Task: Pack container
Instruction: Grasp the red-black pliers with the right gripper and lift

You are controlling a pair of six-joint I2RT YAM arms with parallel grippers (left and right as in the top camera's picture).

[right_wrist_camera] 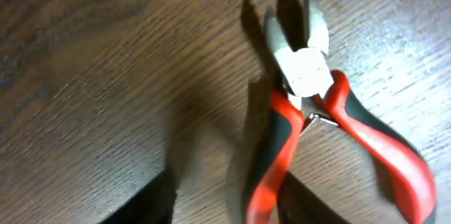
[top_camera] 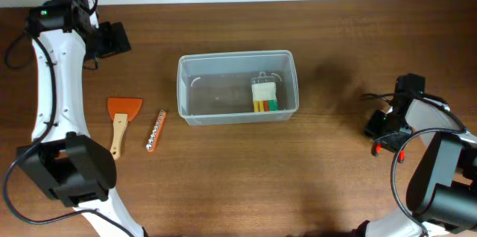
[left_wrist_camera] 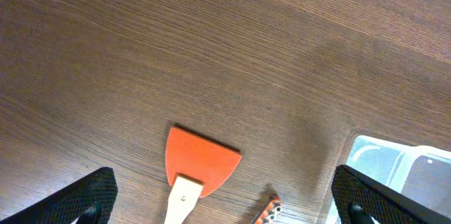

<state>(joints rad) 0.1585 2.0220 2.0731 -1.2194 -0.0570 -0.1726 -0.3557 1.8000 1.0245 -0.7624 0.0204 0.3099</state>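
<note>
— Red pliers [right_wrist_camera: 303, 76]: which step?
— Pickup. Right claw [right_wrist_camera: 225, 206] straddles one handle; pinch cannot be told. Left claw [left_wrist_camera: 225, 206] spread. Next: close firmly, lift, carry to container [top_camera: 181, 88] at bench [top_camera: 223, 177] centre.

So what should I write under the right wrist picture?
Red-and-black pliers lie on the wooden table, with the fingers close by.
</note>
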